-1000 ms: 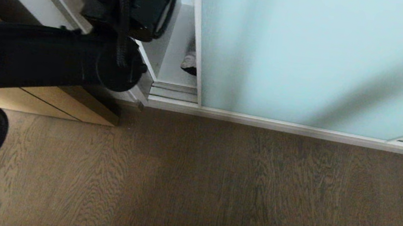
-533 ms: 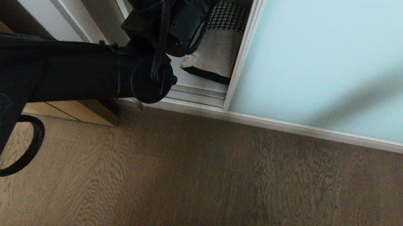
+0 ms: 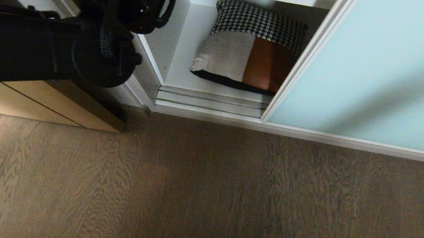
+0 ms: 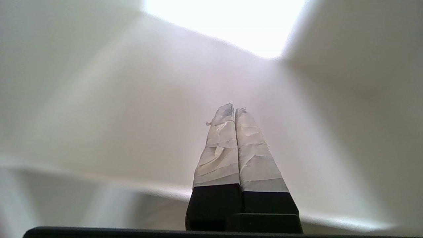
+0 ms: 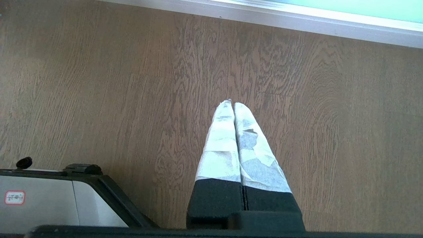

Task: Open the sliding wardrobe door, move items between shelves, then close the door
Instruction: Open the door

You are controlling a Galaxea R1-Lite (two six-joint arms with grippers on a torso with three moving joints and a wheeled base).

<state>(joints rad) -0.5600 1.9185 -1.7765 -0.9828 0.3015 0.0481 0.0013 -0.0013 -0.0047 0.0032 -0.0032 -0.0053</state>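
**Sliding wardrobe door: part-open, cushion exposed on lowest shelf**

Sliding wardrobe door [image 3: 381, 70], a tall frosted pale blue-green glass panel in a thin silver-white frame, stood drawn aside to your right, its leading edge just overlapping the cushion's right side. Item: one square patchwork cushion [image 3: 250, 47], houndstooth, beige and brown leather with black backing, lying flat on the lowest flat white shelf [image 3: 182, 60].

Left gripper [image 4: 231, 110]: tape-wrapped fingers clenched together, grasping nothing, pointed into the white wardrobe interior at the left of the opening. Right gripper [image 5: 230, 104]: likewise clenched and empty, parked over the grey-brown wood-grain floor [image 3: 227, 196].

Handling note: you would have done well, by my judgement, to push the frame with the pressed fingers until the cushion's right edge was fully clear, before releasing the fingers to take it.

Markings: a small red-bordered label [image 5: 14, 197] on the robot's white base; its writing could not be read. No brand was visible elsewhere.
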